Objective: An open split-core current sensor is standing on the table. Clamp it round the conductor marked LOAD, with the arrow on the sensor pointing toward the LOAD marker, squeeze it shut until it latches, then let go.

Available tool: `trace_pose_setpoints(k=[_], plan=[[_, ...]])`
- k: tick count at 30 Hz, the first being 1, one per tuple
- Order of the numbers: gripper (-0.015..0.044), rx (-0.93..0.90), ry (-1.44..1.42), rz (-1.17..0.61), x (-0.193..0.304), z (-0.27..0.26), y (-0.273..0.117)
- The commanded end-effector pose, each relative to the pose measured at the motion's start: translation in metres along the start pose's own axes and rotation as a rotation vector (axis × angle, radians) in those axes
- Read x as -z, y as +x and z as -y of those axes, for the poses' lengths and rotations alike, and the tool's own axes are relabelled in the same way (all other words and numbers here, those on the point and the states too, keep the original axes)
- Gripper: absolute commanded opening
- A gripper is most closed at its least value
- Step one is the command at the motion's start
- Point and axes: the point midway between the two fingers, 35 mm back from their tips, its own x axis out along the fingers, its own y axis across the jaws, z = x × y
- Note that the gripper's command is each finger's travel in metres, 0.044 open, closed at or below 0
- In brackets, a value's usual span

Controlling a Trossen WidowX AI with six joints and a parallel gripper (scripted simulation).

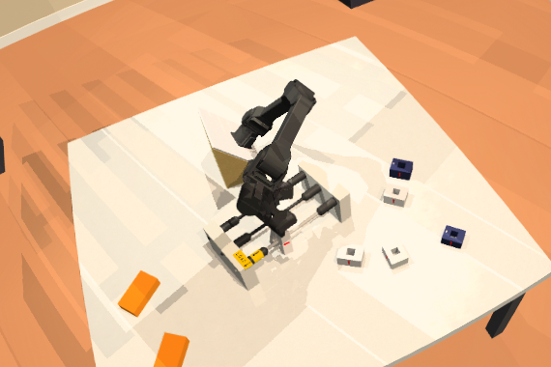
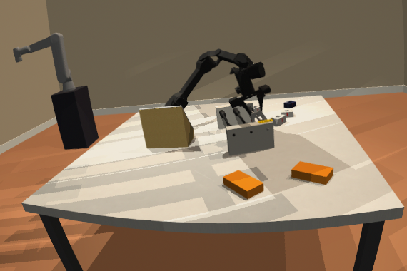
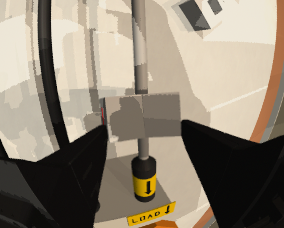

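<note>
The grey split-core sensor [image 1: 280,242] [image 2: 259,115] [image 3: 125,117] is between the fingers of my gripper [image 2: 256,111] [image 3: 144,128], which is shut on its two sides. A seam runs down its middle, over the LOAD conductor [image 1: 309,222] [image 3: 140,50]. The conductor shows beyond and in front of it. Whether the jaws have met underneath is hidden. A red mark is on its side; its pointing direction is too small to tell. The yellow LOAD marker [image 1: 241,259] [image 2: 265,121] [image 3: 151,214] is on the near end plate, beside the conductor's yellow band [image 1: 257,256] [image 3: 144,190].
Two dark conductors run beside it between the near end plate [image 2: 250,140] and far end plate [image 1: 344,208]. A tan box [image 1: 229,170] [image 2: 166,128] stands behind. Several white and blue sensors lie right. Two orange blocks lie near the front, one [image 1: 139,293] nearer the rack.
</note>
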Motion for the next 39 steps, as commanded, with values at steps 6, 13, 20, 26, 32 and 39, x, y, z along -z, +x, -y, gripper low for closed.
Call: trace_pose_setpoints(k=[6, 13, 20, 26, 32, 39], plan=[[0.0000, 0.000, -0.001, -0.001, 0.000, 0.000, -0.001], [0.0000, 0.000, -0.001, -0.001, 0.000, 0.000, -0.001], [0.0000, 0.000, -0.001, -0.001, 0.000, 0.000, -0.001], [0.0000, -0.015, -0.001, -0.001, 0.001, 0.001, 0.000], [0.0000, -0.070, 0.001, -0.002, 0.002, 0.006, 0.001], [0.0000, -0.139, 0.002, -0.001, 0.002, 0.011, 0.003]])
